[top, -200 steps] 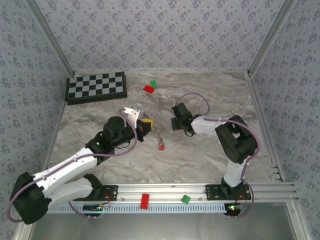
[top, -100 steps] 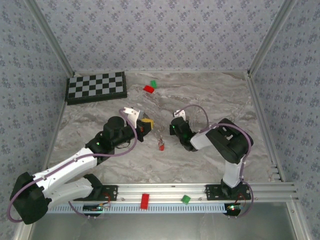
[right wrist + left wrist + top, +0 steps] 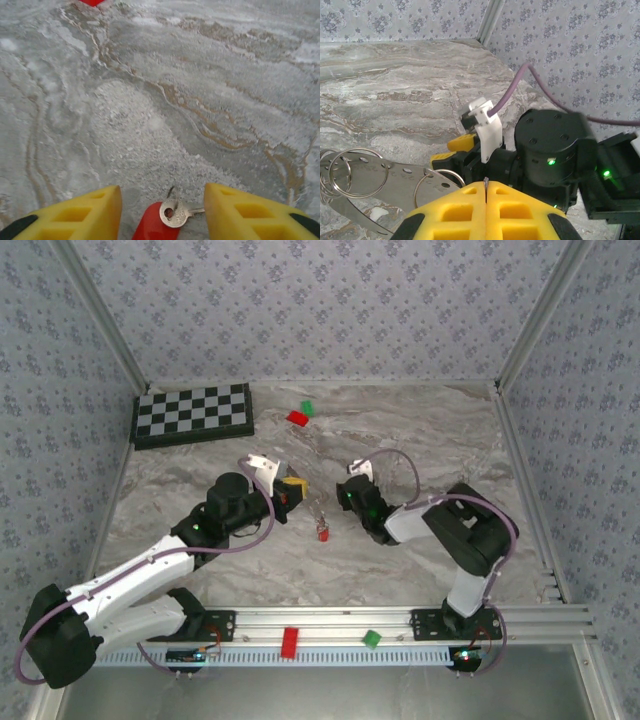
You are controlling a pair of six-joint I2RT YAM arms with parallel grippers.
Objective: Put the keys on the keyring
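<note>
The left claw [image 3: 485, 186] is pinched tight on the keyring [image 3: 372, 176], whose grey band and wire rings stick out to its left. Just right of it, mid-tabletop [image 3: 150, 90], lie the keys [image 3: 170, 215], between the spread fingers of the right claw [image 3: 162, 195], which grips nothing. To do this well, I'd close on the red head, leave the key's hole free, and hold the ring steady. The two claws sit almost nose to nose, so room there is tight. Bare marble lies open to the right, and the near rail [image 3: 340, 621] is well apart.
</note>
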